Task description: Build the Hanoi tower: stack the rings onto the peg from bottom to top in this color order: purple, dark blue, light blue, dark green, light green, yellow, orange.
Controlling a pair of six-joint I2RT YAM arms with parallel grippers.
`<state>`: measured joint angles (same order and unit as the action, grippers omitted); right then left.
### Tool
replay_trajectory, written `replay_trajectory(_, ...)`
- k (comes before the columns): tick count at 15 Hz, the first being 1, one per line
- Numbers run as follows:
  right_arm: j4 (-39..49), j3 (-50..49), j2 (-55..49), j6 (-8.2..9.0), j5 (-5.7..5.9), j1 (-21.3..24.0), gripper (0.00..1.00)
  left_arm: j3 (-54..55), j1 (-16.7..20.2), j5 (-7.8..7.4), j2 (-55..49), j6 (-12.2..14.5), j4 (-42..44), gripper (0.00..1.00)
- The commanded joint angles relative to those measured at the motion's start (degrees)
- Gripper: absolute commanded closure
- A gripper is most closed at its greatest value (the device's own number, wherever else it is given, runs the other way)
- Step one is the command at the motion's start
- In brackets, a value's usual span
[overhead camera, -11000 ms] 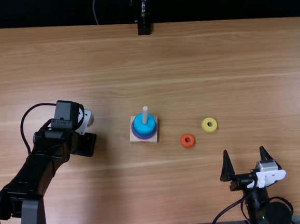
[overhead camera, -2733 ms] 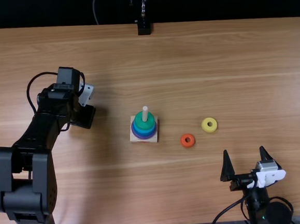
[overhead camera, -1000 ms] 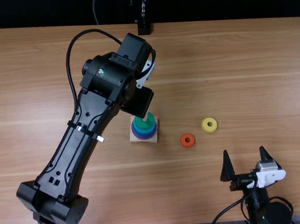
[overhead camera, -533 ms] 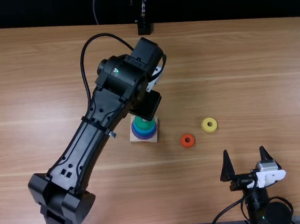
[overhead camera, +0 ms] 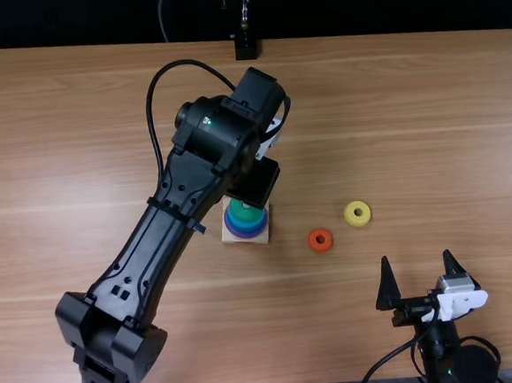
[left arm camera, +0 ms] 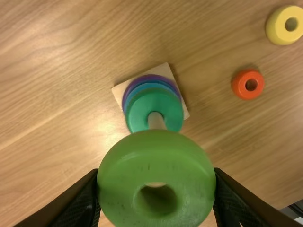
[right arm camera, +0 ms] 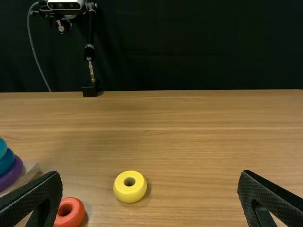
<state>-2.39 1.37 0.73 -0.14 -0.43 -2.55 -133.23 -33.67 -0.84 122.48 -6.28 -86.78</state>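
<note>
While hovering over wooden table [overhead camera: 410, 126] before far black backdrop [overhead camera: 383, 0], grasping light green ring [left arm camera: 156, 161] in left gripper [overhead camera: 255, 183], parted ring-wide; near right, gaping with right gripper [overhead camera: 416, 255].

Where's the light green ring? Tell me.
In the left wrist view, the light green ring is in the left gripper, over the peg and dark green ring.

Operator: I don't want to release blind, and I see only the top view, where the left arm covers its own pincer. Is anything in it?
Observer: Yes, the left pincer has the light green ring between its fingers.
Operator: Is that ring down on the stack?
Observer: No, a bare stretch of peg shows between it and the dark green ring.
</note>
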Motion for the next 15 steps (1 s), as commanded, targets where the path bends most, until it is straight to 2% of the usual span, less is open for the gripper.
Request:
replay_trajectory(1, 0.2, -0.6, -0.7, -0.28, -0.1, 0.5, 0.0, -1.7, -0.9, -0.42, 2.2, -0.6, -0.1, 1.0)
replay_trajectory(7, 0.2, -0.6, -0.7, -0.28, -0.1, 0.4, 0.0, -1.5, -0.7, -0.53, 2.8, -0.3, 0.4, 1.0)
replay_trajectory(8, 0.2, -0.6, -0.7, -0.28, -0.1, 0.4, 0.0, -1.2, -0.3, -0.53, 2.8, -0.3, 0.1, 0.72)
replay_trajectory(9, 0.2, -0.6, -0.7, -0.28, -0.1, 0.4, 0.0, -1.0, -0.3, -0.95, 2.7, -0.4, -0.1, 0.29)
replay_trajectory(10, 0.2, -0.6, -0.7, -0.28, -0.1, 0.4, 0.0, -0.7, 0.2, -3.06, 2.5, -0.4, -0.2, 0.0)
replay_trajectory(11, 0.2, -0.6, -0.7, -0.28, -0.1, 0.5, 0.0, -0.1, 0.8, -4.96, 2.4, -0.6, -0.2, 0.0)
replay_trajectory(12, 0.2, -0.6, -0.7, -0.28, -0.1, 0.4, 0.0, 0.4, 1.2, -5.38, 2.2, -0.4, -0.2, 0.0)
replay_trajectory(15, 0.2, -0.6, -0.7, -0.28, -0.1, 0.4, 0.0, 0.4, 3.7, -5.17, 1.7, -0.4, -0.2, 0.0)
